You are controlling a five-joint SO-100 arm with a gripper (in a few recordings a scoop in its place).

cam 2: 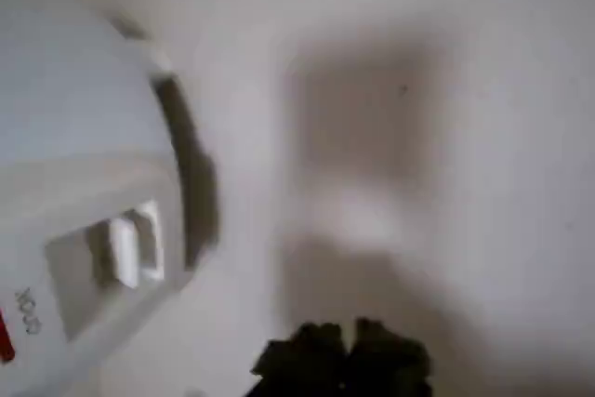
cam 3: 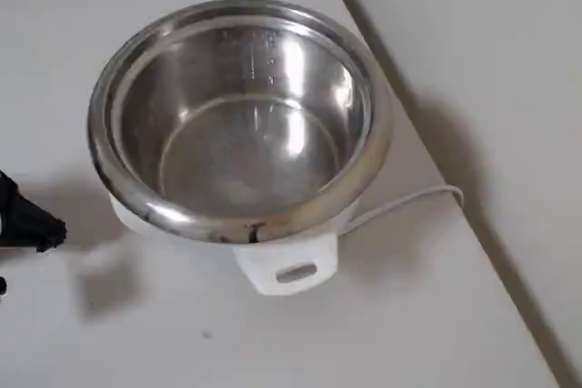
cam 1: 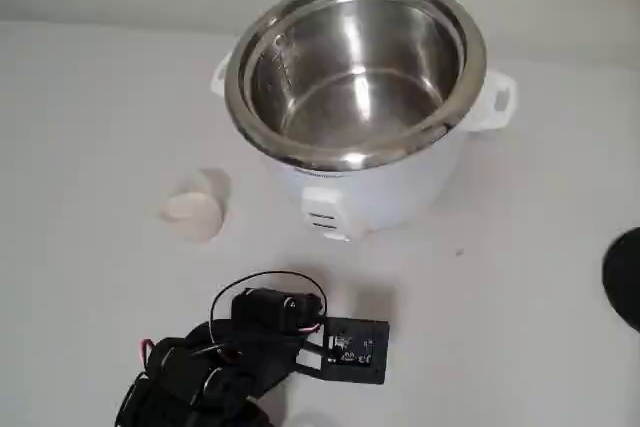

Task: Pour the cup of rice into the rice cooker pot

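In the fixed view, the small translucent whitish plastic cup (cam 1: 192,211) stands upright on the pale table (cam 1: 520,277), just beside the cooker's lower left side but not touching it. Its contents are too blurred to make out. At the left edge, about halfway up, sits the black arm with its gripper (cam 1: 345,349) low over the table, pointing right and away from the cup. The cup is well apart from the gripper, so nothing is held. Whether the fingers are spread or closed cannot be told from any picture; the wrist view gives only a dark blur of them at its bottom edge (cam 2: 342,360).

Further right stands the large round shiny stainless-steel rice cooker pot (cam 1: 355,67), seated in the white cooker body (cam 1: 390,192) with side handles. The overhead view shows the steel bowl (cam 3: 241,115) with a bare bottom and no grains visible, and a white cord (cam 3: 405,202) trailing off to the right.

Judged from this, the task is at its very start: the reach for the cup has not been made and pouring is some way off. The next move calls for the arm to swing left and forward toward the cup, with fingers spread wide enough to straddle its wall, then a light, level grasp, since the thin plastic may well buckle or tip.
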